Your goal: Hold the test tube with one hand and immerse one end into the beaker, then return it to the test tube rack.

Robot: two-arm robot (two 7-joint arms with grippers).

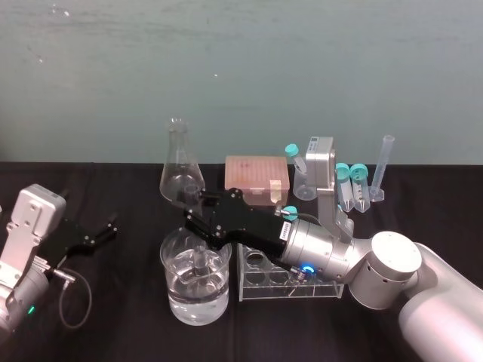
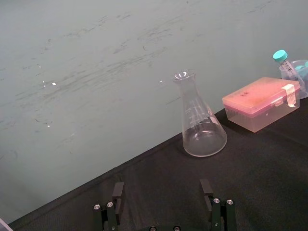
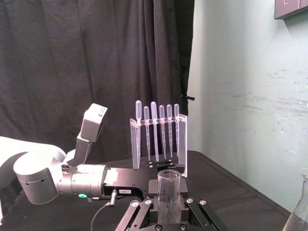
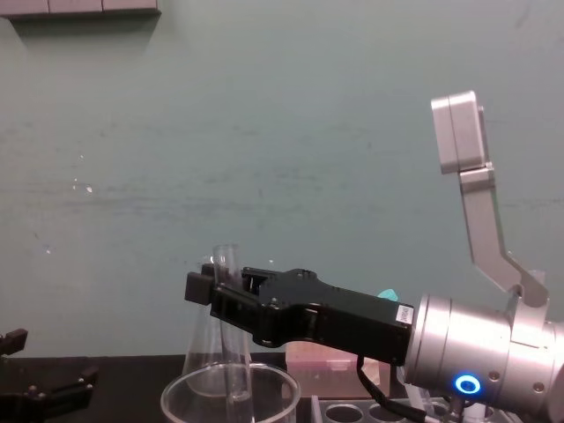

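Item: my right hand [image 1: 195,219], reaching in from the worktop's right side, fingers pressed onto the test tube [image 3: 169,190] and pinching it near its open upper rim, tube upright. Location of tube: standing inside the beaker [image 1: 179,300], near the middle of the worktop's front edge; its lower end is below the beaker's rim and appears to reach the clear liquid, though I cannot tell how deep. Item: the test tube rack [image 1: 264,283], just beside the beaker toward the worktop's right edge, under my right wrist, with open holes showing in its top. Item: conical flask [image 1: 181,178], behind the beaker toward the rear edge. Item: pink lidded box [image 1: 255,175], at the rear edge behind the rack. Item: my left hand [image 1: 102,228], fingers spread and holding nothing, resting low near the worktop's left edge, well apart from the beaker. Step in hand, as I judge it: the immersion, with the return to the rack not yet done. Next move calls for: a straight lift until the tube's lower end clears the beaker's rim, a short carry toward the right edge, the tube kept upright and lined up over a free hole, a slow lowering, and only then a release.
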